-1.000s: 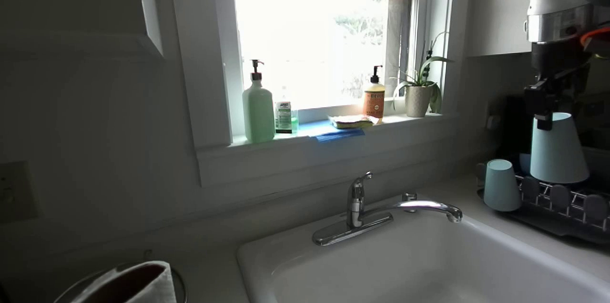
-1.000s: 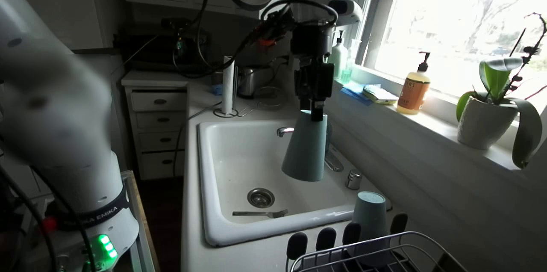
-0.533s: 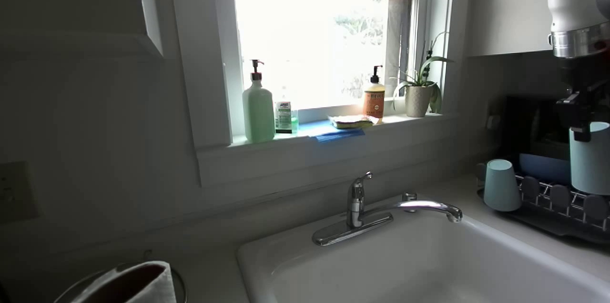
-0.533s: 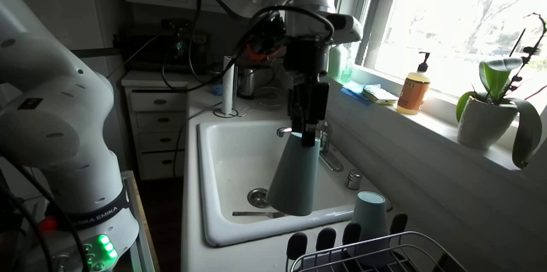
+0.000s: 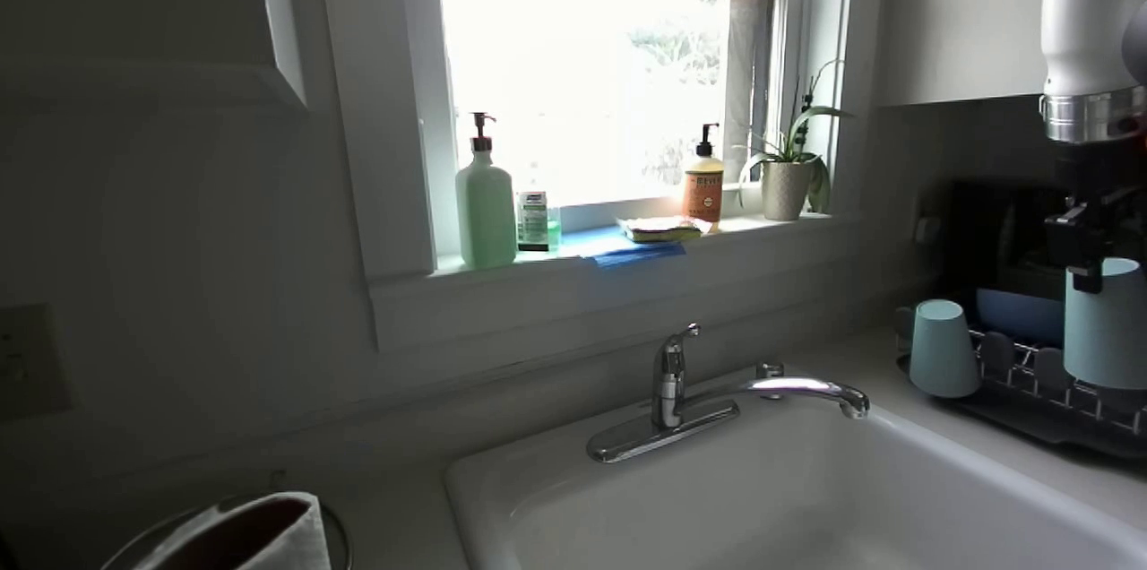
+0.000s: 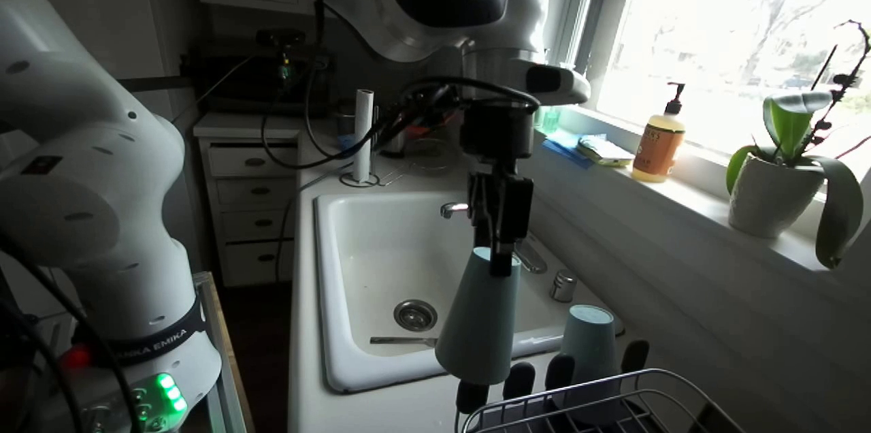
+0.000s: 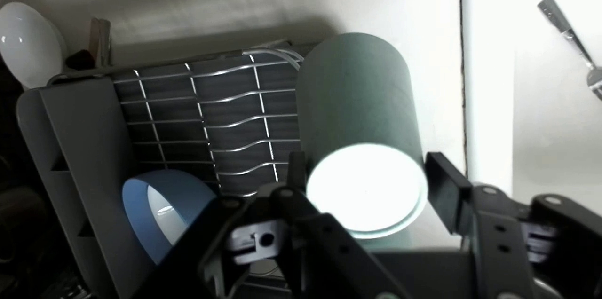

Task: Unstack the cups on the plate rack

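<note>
My gripper (image 6: 495, 261) is shut on a pale blue cup (image 6: 480, 331), gripping it near its narrow base. The cup hangs upside down, slightly tilted, above the near edge of the plate rack (image 6: 519, 380). In the wrist view the fingers (image 7: 364, 186) press on both sides of this cup (image 7: 357, 97). The held cup (image 5: 1107, 332) also shows in an exterior view, above the rack's dark tray (image 5: 1039, 427). The second cup (image 5: 944, 355) stands upside down at the rack's window-side corner; it also shows in the other view (image 6: 589, 338), partly behind prongs.
A blue bowl (image 7: 164, 209) sits in the rack, and a white rounded object (image 7: 30, 45) lies beyond its far end. The white sink (image 6: 333, 324) holds a fork (image 6: 401, 340). The faucet (image 5: 668, 382) stands behind it. Soap bottles and a potted plant (image 6: 772, 195) line the windowsill.
My gripper and the held cup have moved down and, in an exterior view, to the right over the rack. The second cup has not moved.
</note>
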